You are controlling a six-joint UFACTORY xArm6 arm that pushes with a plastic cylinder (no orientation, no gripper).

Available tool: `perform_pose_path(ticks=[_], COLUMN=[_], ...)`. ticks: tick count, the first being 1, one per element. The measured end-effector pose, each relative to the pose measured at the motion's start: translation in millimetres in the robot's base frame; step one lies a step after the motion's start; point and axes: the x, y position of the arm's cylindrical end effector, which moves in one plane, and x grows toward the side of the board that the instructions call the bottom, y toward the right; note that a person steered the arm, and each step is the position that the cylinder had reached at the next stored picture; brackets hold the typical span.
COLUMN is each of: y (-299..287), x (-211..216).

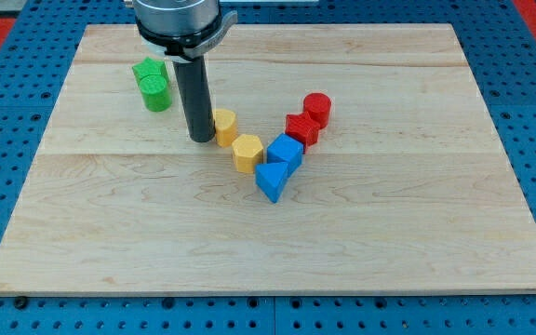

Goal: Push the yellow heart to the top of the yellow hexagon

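The yellow heart [224, 126] lies near the board's middle, just up and to the left of the yellow hexagon [247, 153], close to it or touching. My tip [201, 139] stands right against the heart's left side. The rod rises from it to the arm's body at the view's top.
A blue cube [285, 152] and a blue triangle [271, 180] sit right of the hexagon. A red star [301, 128] and red cylinder [316, 109] lie further right. A green star [147, 72] and green cylinder [156, 93] sit at the upper left. The wooden board [268, 251] rests on blue pegboard.
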Motion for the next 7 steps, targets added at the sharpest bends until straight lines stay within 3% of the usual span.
perform_pose_path(ticks=[3, 7], y=[-5.5, 7.5], x=[-53.5, -38.7])
